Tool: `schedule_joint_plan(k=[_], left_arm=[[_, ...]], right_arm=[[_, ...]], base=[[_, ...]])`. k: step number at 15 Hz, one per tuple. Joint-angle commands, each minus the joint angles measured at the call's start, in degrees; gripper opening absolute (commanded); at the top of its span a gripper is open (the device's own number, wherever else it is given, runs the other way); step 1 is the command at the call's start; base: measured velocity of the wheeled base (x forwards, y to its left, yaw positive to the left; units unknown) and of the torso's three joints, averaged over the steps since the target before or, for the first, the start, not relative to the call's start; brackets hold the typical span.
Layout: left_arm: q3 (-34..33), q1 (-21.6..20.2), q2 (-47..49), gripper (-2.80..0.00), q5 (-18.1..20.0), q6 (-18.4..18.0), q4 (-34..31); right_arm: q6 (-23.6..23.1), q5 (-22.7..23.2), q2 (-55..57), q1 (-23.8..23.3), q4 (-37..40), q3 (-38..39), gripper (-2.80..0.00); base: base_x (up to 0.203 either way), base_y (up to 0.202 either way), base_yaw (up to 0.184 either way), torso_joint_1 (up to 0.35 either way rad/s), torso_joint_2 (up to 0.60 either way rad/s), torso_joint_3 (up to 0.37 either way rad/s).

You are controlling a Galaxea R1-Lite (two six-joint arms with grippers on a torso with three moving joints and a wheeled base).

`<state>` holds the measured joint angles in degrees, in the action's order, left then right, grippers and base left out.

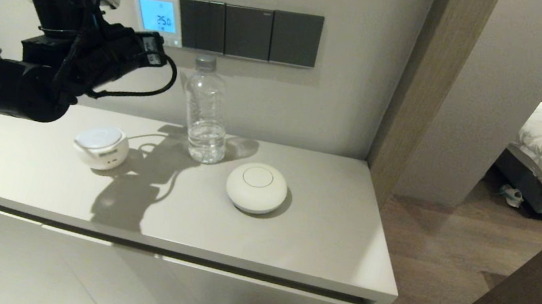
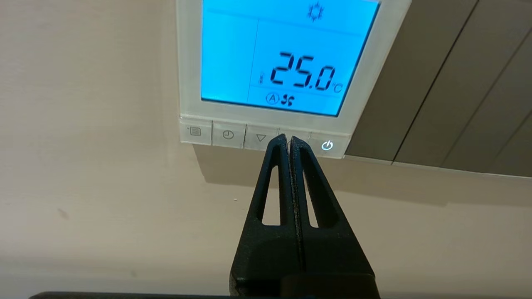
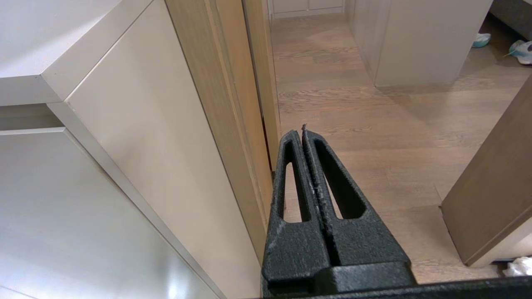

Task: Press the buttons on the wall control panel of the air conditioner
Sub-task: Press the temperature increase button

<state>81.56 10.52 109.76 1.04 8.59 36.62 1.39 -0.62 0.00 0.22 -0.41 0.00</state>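
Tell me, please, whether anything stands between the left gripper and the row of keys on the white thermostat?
Nothing visible does. The shut left gripper is already at the row of small pale keys under the lit blue screen of the square white plastic thermostat, next to the down-arrow key.

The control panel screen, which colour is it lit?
Light blue with dark digits; the screen shows best in the left wrist view.

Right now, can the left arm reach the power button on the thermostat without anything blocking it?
Probably yes. The left gripper, fingers shut, has its tips at the buttons, right beside the lit power button on the control panel. Nothing lies between them; the water bottle stands lower.
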Motion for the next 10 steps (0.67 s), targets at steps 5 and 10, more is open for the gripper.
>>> schedule_joint_plan(k=[5,10], left_arm=[[0.14,0.03,0.33,-2.80,0.02,0.02,0.12],[1.22,0.03,2.47,-2.80,0.19,-0.07,0.12]], right_arm=[[0.02,0.01,0.00,0.04,-0.02,0.18,-2.80],[0.02,0.01,0.00,0.04,-0.02,0.18,-2.80]], base=[[0.000,0.000,0.000,0.000,0.00,0.000],[0.000,0.000,0.000,0.000,0.00,0.000]])
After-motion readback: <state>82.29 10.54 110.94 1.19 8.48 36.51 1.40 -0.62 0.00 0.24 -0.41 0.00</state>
